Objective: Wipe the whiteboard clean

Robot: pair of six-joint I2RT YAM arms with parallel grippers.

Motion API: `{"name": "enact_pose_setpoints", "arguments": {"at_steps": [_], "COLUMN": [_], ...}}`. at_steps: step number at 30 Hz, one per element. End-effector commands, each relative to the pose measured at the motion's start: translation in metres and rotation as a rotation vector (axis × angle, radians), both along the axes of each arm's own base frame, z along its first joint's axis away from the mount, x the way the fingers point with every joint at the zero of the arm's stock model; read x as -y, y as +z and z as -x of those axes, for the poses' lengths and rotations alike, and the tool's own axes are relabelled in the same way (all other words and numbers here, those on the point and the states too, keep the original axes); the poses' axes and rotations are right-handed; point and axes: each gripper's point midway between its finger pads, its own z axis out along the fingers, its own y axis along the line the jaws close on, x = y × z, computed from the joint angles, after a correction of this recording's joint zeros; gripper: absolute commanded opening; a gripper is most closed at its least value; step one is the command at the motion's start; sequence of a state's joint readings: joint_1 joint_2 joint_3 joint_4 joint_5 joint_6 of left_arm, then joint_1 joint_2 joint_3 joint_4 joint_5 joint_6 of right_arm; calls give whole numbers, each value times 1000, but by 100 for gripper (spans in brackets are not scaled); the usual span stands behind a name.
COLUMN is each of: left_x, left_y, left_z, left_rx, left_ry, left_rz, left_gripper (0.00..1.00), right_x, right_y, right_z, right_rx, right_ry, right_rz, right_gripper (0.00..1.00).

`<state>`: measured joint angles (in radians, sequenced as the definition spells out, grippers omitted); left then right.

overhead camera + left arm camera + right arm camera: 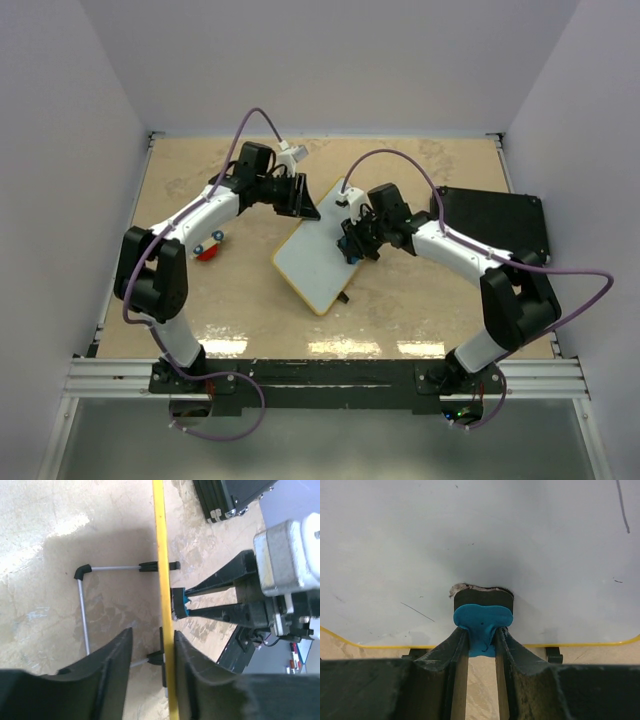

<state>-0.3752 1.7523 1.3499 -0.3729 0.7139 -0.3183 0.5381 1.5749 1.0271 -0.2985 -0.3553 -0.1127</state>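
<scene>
Left fingers (111, 676) apart, right fingers (440, 666) clamped.

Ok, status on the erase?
Right gripper shut on blue-handled felt eraser, pad against white yellow-framed whiteboard. Left gripper open, straddling its edge. Few thin marks on it. Black rectangular case sits apart.

The whiteboard (310, 260) stands left of the black case (495, 222).

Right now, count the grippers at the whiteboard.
2. The left gripper straddles the yellow edge of the whiteboard; the right gripper holds a blue eraser against its face.
</scene>
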Motion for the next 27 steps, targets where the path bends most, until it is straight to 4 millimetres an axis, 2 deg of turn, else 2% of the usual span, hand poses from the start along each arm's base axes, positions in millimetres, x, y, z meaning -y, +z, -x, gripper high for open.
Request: {"name": "enact_pose_setpoints", "arguments": {"at_steps": [1,3,4,5,11,15,21,24,27], "left_x": [14,16,15,15,11,10,10,9,7], "left_y": [20,20,19,18,11,10,8,8,8], "left_z": [-13,-12,-11,-10,-8,-7,-5,-5,-4], "left_rx": [68,58,49,45,30,28,27,34,39], "left_ry": [-9,-4,2,6,40,47,58,58,58], "left_rz": [42,43,43,41,15,9,-6,-13,-20], "left_gripper": [36,20,7,1,0,0,0,0,0], "right_x": [-34,-44,-48,-56,-87,-100,-111,-115,-113], "right_y": [44,50,55,60,74,91,126,123,103], "right_z": [-12,-9,-8,-5,13,8,-16,-19,-17], "right_rx": [144,168,178,198,208,243,322,298,262], "right_ry": [46,50,51,54,72,30,-74,-84,-83], "right_rz": [-111,-115,-118,-113,-145,-172,-247,-230,-184], "right_gripper": [0,0,0,0,0,0,0,0,0]}}
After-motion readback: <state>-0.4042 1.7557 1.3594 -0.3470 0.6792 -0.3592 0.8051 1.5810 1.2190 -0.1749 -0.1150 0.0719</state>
